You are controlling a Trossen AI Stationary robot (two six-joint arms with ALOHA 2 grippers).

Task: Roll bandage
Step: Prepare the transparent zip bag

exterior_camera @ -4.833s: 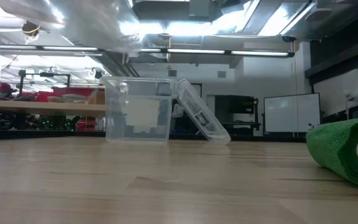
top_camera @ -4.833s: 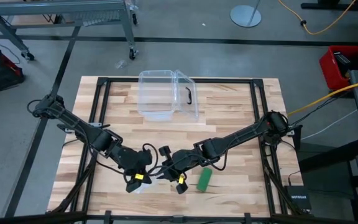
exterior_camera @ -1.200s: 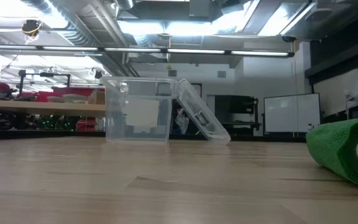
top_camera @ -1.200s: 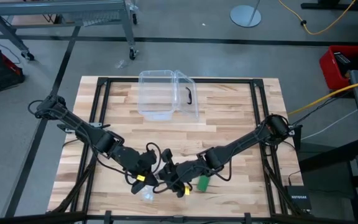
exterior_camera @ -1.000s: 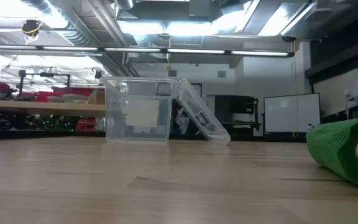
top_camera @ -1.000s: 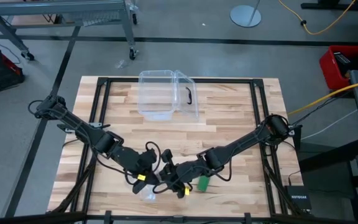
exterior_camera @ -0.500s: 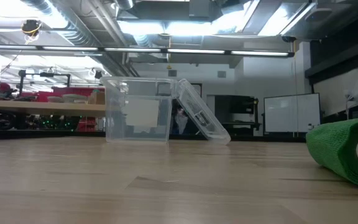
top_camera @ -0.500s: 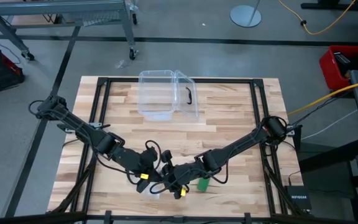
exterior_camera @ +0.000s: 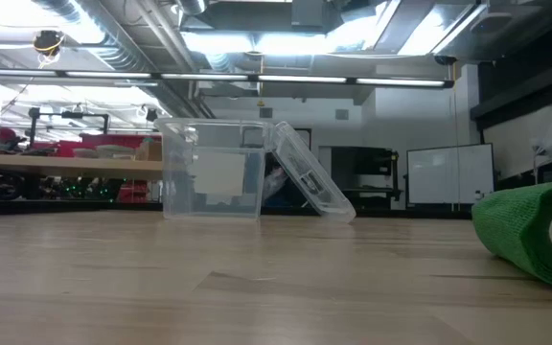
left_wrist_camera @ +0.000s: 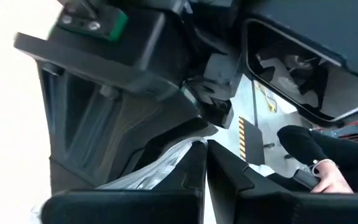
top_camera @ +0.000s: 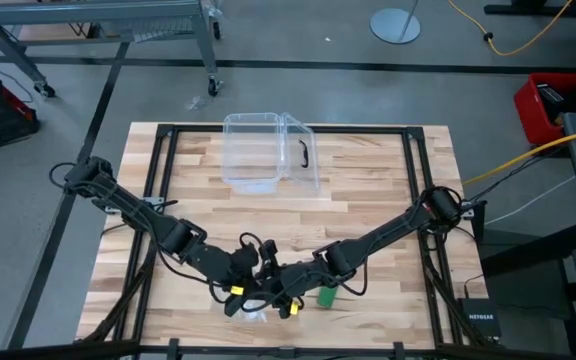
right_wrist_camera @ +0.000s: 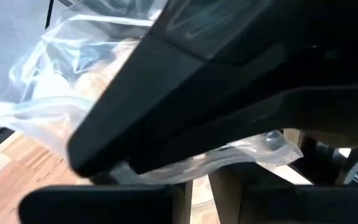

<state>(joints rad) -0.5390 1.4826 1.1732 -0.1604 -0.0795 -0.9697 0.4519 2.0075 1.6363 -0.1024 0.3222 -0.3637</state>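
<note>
The bandage (top_camera: 326,295) is a stubby green roll lying on its side on the wooden table, also at the right edge of the low view (exterior_camera: 535,240); no gripper touches it. Just left of it, near the table's front edge, my left gripper (top_camera: 238,298) and my right gripper (top_camera: 286,302) face each other closely. Both are shut on a crinkly clear plastic wrapper (top_camera: 256,314) between them. In each wrist view the other arm's dark gripper fills most of the picture. My left gripper pinches the clear wrapper between its two fingers; a crumpled edge (left_wrist_camera: 178,157) comes out just past the fingertips. It comes slanting down from the table's left side. My right gripper pinches the wrapper's other side (right_wrist_camera: 253,148) between its fingers, slanting down from the table's right. The wrapper bunches slack above its fingers; the left gripper hides much of it.
A clear plastic box (top_camera: 258,150) stands at the table's far middle, its lid with a black handle (top_camera: 304,152) leaning open against it; the low view shows it too (exterior_camera: 214,172). A person's hand (left_wrist_camera: 328,177) shows beyond the table.
My left gripper has edged toward the table's right, closer to my right gripper, and the wrapper has shifted with it. The green roll has stayed where it lay.
</note>
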